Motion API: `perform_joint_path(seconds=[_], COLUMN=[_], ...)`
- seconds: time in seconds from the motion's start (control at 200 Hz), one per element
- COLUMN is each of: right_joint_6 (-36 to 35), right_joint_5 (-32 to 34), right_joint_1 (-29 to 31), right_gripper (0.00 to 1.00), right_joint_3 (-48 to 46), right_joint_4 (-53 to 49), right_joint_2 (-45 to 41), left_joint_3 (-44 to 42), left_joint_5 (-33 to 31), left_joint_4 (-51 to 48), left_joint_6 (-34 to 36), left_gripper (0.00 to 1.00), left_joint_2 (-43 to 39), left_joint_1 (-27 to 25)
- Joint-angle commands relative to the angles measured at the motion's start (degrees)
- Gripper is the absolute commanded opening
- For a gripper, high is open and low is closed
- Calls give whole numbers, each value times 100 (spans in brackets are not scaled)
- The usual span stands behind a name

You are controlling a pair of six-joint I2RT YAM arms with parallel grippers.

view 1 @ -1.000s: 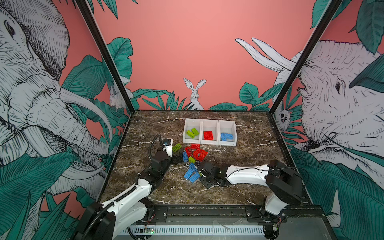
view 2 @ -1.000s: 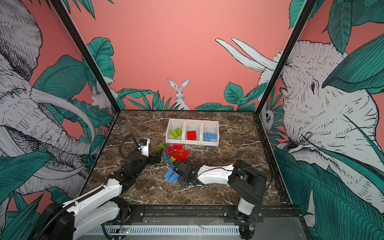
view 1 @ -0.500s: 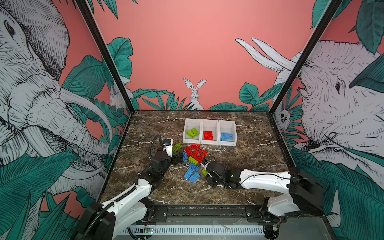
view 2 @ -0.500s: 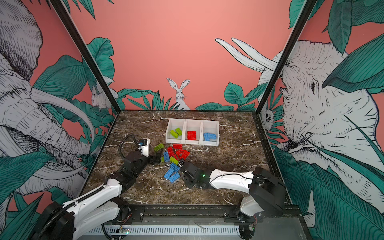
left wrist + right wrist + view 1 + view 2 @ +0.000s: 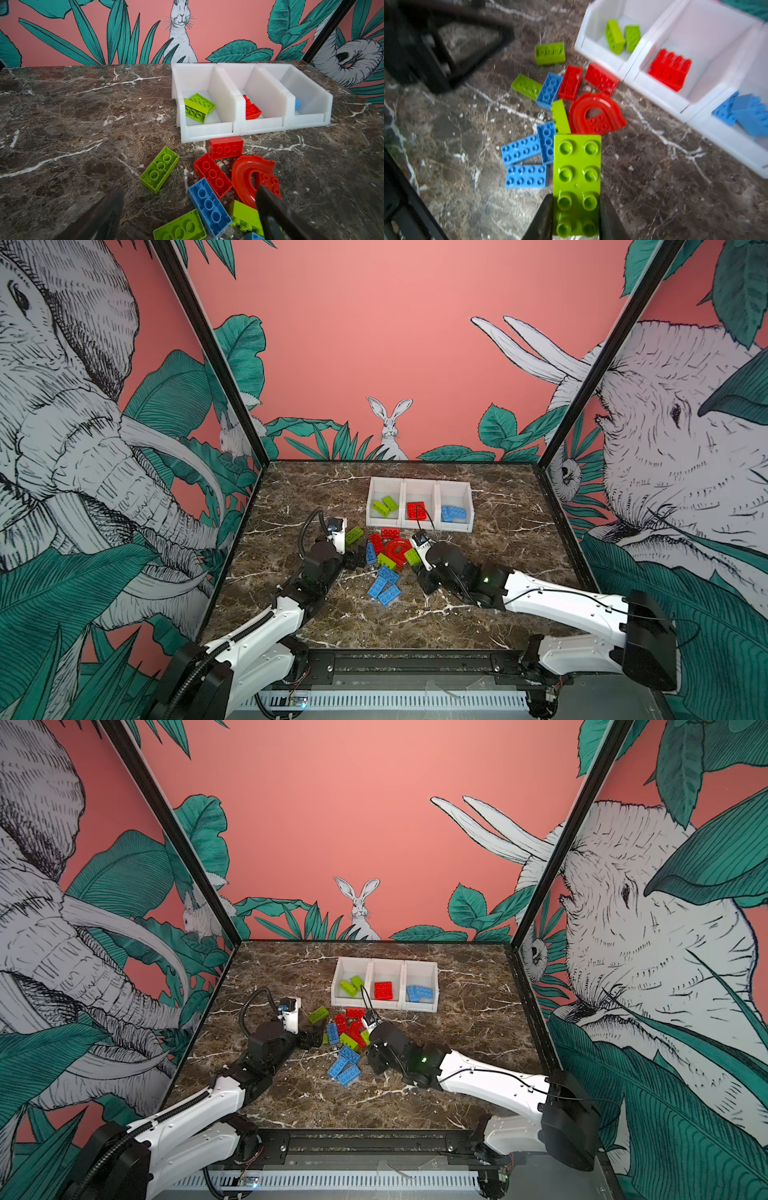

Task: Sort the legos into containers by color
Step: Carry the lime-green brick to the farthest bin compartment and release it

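Gripping one lime green brick [image 5: 576, 166] in the right gripper [image 5: 576, 199]; left gripper [image 5: 189, 191] spread wide, holding nothing.
Brick is clamped between both right fingers, studs facing the wrist camera, projecting forward past the fingertips. Loose legos [image 5: 388, 560] lie just ahead of both grippers; a blue brick [image 5: 208, 204] lies ahead of the left fingers. Containers [image 5: 419, 524] stand beyond the pile.

Glossy, smooth hard plastic on the legos [image 5: 577, 182]; containers [image 5: 207, 131] white plastic, satin, faintly translucent; tabletop [image 5: 62, 124] brown marble-look, white veins, smooth low sheen; right tool fingers [image 5: 544, 220] matt black.
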Motion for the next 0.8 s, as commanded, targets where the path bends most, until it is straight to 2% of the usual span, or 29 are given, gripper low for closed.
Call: perform_joint_path(seconds=[0.0,0.18,0.39,0.515,0.595,0.795], right_joint_6=[-206,-269,-86,175,132,40], right_joint_5=[-152,-613,-150,-248,-399,-572], right_joint_1=[-365,-969,-1245,-1381,-1412,-1488], right_gripper=[25,25,25,25,25,27], right_joint_3=[695,2321,4832,5898,6262,6085], right_joint_4=[-45,-118,-729,-701,-690,-453], right_joint_2=[361,1687,3655,4644,5052,5322], left_joint_3=[128,130,129,108,110,85], left_joint_5=[10,3,-56,37,-19,-189], left_joint_4=[75,84,75,108,61,13], left_joint_6=[-60,-61,-89,-98,-78,22], left_gripper=[99,99,99,99,99,99], left_joint_2=[-82,-49,-26,-77,-132,-232], left_joint_1=[-15,-13,-12,-10,-12,-12])
